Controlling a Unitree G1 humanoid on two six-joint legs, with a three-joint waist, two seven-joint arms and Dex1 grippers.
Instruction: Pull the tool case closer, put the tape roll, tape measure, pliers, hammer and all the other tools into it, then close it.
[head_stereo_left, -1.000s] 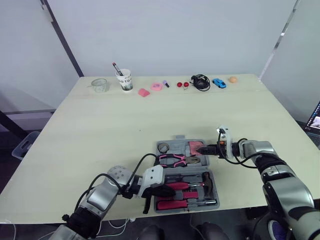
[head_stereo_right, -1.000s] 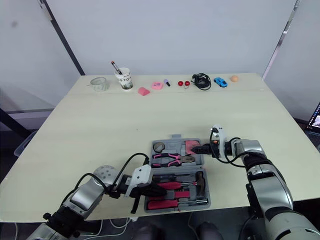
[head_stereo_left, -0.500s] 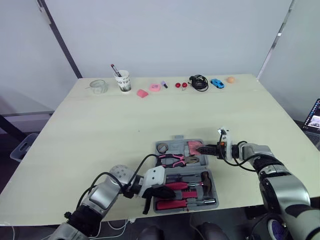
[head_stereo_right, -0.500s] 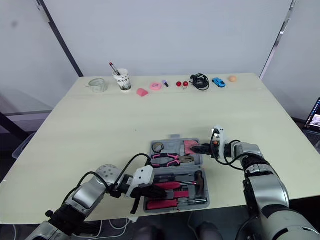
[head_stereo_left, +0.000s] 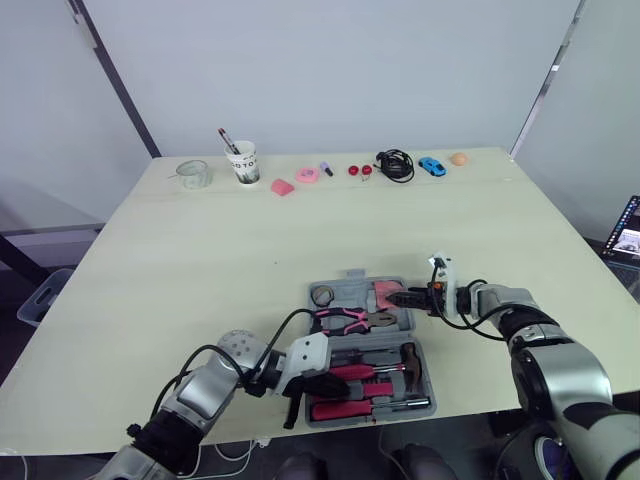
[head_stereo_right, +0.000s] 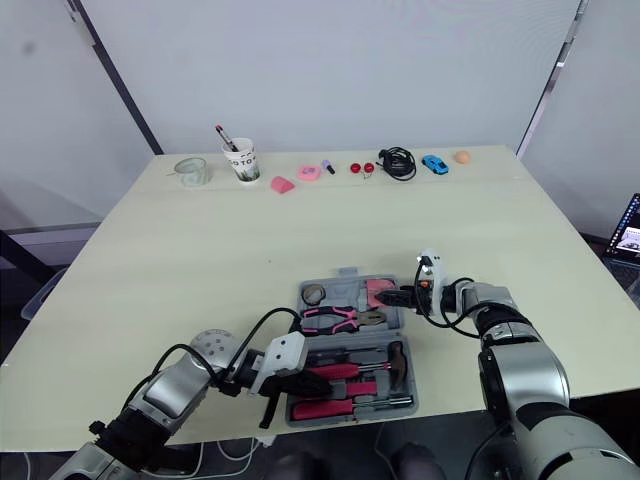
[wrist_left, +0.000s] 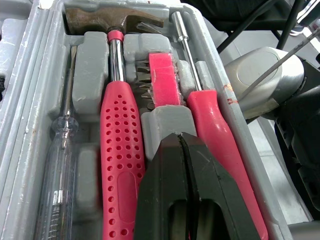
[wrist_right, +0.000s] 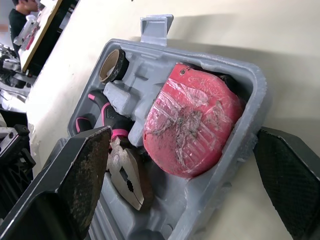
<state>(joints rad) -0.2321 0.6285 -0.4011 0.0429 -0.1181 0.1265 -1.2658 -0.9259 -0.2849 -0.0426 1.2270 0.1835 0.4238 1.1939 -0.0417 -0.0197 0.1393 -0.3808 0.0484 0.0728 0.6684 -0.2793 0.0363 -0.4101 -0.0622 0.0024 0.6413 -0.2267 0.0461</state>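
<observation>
Left gripper (wrist_left: 178, 136) is sitting at the table's near edge, over the front half of the open tool case (wrist_left: 30, 100). Its two black fingers are pressing flat together, only a thin slit between them, gripping nothing, tips hovering just above the grey bit block. Under it the hammer (wrist_left: 117, 125) with its red dotted handle is lying in its slot, head toward the case's right wall. A red-handled screwdriver (wrist_left: 220, 145) is lying alongside, the pink bit holder (wrist_left: 162, 75) between the two. A clear-handled screwdriver (wrist_left: 60, 170) is lying in the next slot on the hammer's other side.

The back half of the case is holding the pink-handled pliers (head_stereo_left: 345, 320) across the middle, the tape roll (wrist_right: 112, 65) in the far-left pocket and the red tape measure (wrist_right: 190, 120) in the far-right pocket. Right gripper (head_stereo_left: 398, 297) is reaching in from the right at that corner, fingers spread wide, one over the inside by the pliers and one outside the case wall, holding nothing. The case is lying fully open on the pale table (head_stereo_left: 250, 240).

Along the far edge, well apart from the case, are sitting a glass cup (head_stereo_left: 193, 174), a paper cup (head_stereo_left: 244, 162) with a pen, small pink pieces (head_stereo_left: 283, 187), a black cable (head_stereo_left: 397, 164), a blue toy car (head_stereo_left: 431, 166) and an orange ball (head_stereo_left: 459, 158).
</observation>
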